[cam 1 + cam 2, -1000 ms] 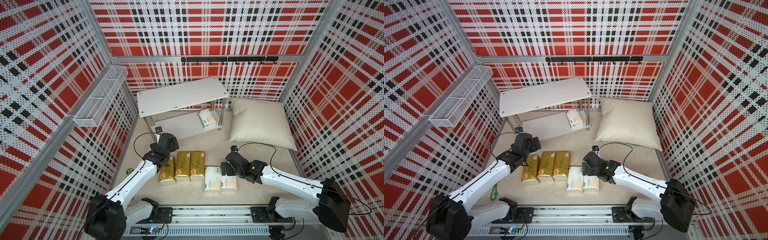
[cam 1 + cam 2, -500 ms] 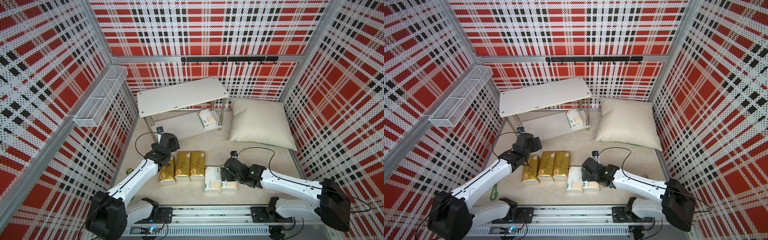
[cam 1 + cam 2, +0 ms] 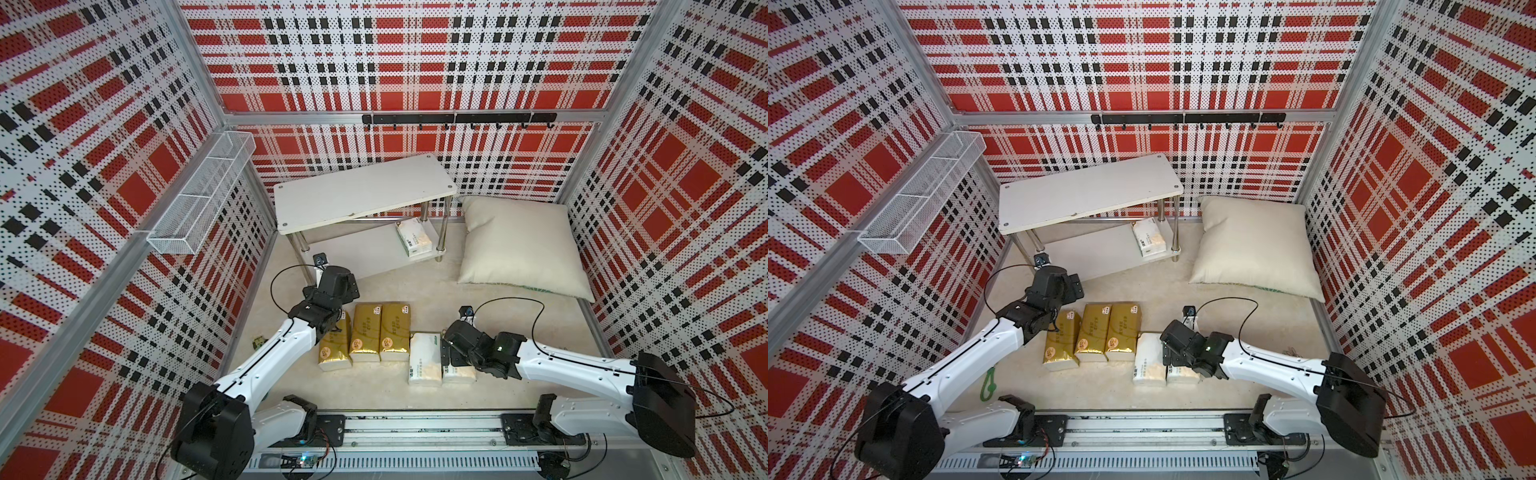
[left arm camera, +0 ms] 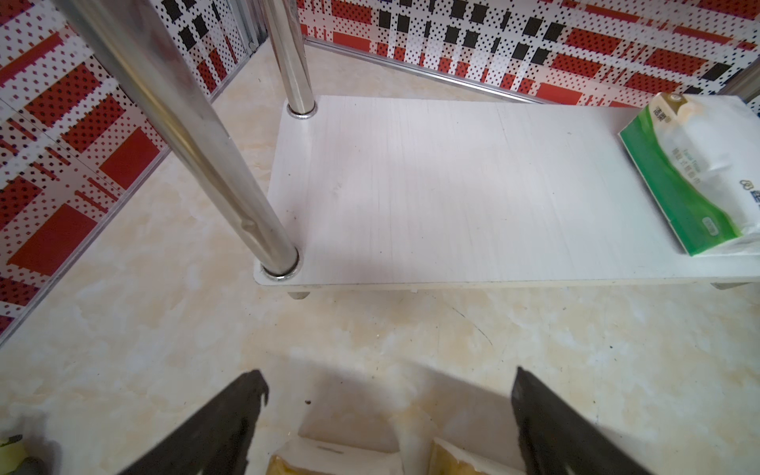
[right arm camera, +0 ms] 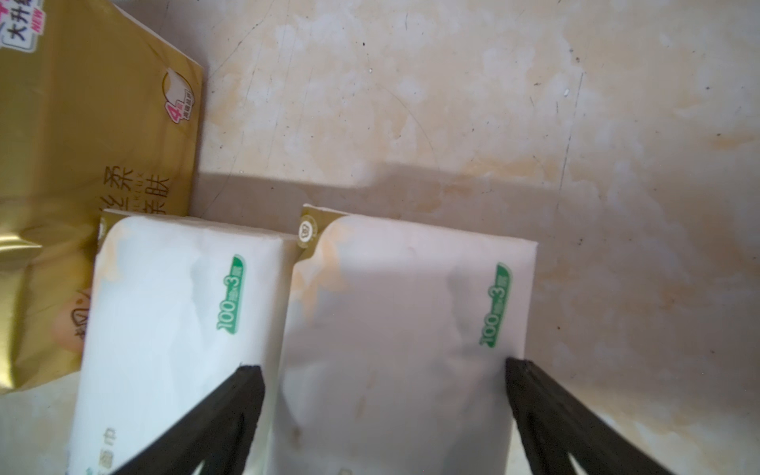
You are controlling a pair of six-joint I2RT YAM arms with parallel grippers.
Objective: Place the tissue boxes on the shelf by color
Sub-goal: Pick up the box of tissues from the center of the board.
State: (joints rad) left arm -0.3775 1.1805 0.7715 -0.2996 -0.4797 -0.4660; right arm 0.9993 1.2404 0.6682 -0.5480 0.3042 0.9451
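Three gold tissue boxes (image 3: 365, 332) (image 3: 1092, 332) lie side by side on the floor, with two white ones (image 3: 424, 363) to their right. A third white pack (image 3: 413, 237) (image 4: 699, 172) lies at the right end of the shelf's (image 3: 361, 195) (image 3: 1088, 195) lower board (image 4: 452, 185). My left gripper (image 3: 338, 291) (image 4: 388, 395) hangs open over the floor just beyond the leftmost gold pack (image 4: 333, 460), facing the shelf. My right gripper (image 3: 446, 353) (image 5: 384, 370) is open and low, its fingers (image 5: 230, 411) straddling the right-hand white pack (image 5: 403, 329) (image 3: 1183, 374).
A large cream pillow (image 3: 519, 245) leans at the back right beside the shelf. A wire basket (image 3: 203, 195) hangs on the left wall and a black hook rail (image 3: 457, 118) on the back wall. A small green object (image 3: 990, 382) lies by the left arm.
My right gripper has come down and nearer, over the right-hand white pack, so its fingers now flank it. The left gripper has barely moved.
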